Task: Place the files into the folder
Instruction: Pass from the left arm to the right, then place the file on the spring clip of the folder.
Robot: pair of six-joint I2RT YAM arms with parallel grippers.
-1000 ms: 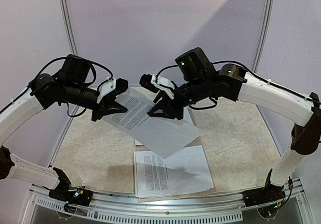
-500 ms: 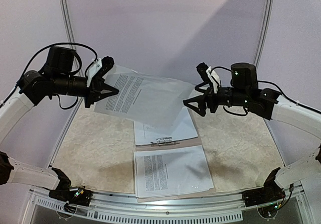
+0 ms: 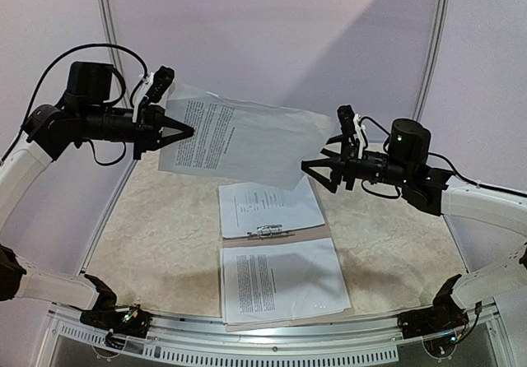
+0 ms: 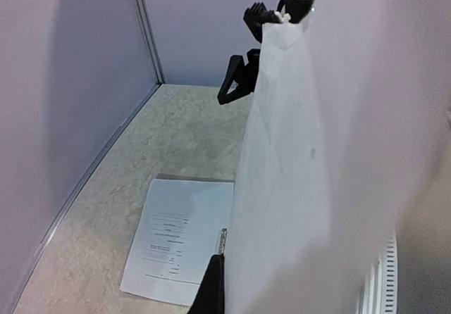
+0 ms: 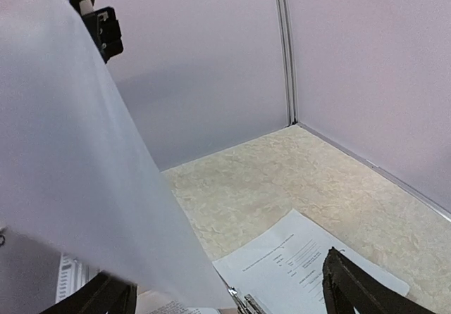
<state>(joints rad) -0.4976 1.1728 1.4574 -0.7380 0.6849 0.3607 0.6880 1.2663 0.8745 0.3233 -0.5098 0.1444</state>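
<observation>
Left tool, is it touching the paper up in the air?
Touching. The top view shows the left tool pinching the raised paper by its left edge.

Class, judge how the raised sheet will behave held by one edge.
Probably floppy: the sheet bows and droops away from the left jaws. Likely light, since one edge pinch carries it. It looks thin, so may crease if tugged.

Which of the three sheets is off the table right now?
The raised sheet, hanging in the air from the left gripper shut on its edge. The far sheet and near sheet lie flat on the open folder.
</observation>
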